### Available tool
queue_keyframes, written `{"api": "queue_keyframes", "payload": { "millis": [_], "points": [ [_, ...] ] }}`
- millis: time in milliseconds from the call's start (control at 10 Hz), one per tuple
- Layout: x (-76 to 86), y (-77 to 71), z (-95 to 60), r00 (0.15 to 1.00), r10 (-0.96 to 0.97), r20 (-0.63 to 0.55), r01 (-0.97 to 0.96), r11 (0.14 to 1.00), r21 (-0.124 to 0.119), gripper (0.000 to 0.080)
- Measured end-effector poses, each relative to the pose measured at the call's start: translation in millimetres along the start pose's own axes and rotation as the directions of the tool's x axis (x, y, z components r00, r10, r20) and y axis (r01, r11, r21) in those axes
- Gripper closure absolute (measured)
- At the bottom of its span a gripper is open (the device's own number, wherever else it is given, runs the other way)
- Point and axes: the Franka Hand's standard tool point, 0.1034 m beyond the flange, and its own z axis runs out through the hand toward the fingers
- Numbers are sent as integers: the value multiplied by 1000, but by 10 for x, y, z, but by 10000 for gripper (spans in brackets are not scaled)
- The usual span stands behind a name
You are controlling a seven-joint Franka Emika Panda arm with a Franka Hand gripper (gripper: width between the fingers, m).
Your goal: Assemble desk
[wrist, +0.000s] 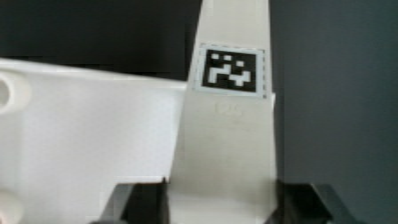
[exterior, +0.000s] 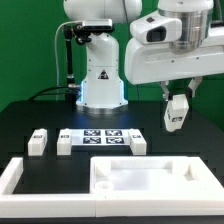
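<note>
hand (wrist: 226, 205): clenched on one leg (wrist: 231, 150), fingers (wrist: 139, 205) pinching its two sides
leg: tag (wrist: 228, 70) faces the wrist camera; hangs clear of the black tabletop (exterior: 30, 115) at the exterior view's right, behind the panel (exterior: 150, 182)
panel: flat on the tabletop at the front, exterior view's right
loose legs (exterior: 38, 141) (exterior: 65, 142) (exterior: 139, 142): three in a row on the tabletop, two at the exterior view's left of the marker board (exterior: 100, 139), one at its right
rail (exterior: 25, 178): front left, just beside the panel
</note>
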Motion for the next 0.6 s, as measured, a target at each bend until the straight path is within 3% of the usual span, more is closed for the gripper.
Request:
{"api": "queue_keyframes", "payload": {
  "millis": [200, 300, 400, 500, 600],
  "points": [
    [66, 24, -71, 991, -13, -132, 11, 1000, -15, 517],
    [172, 42, -384, 975, -49, -218, 43, 999, -32, 517],
    [235, 133, -701, 952, -127, -277, 110, 991, -78, 515],
    [340, 150, -830, 925, -157, -345, 124, 985, -117, 515],
    [411, 141, -840, 888, -161, -430, 121, 985, -120, 515]
  ]
}}
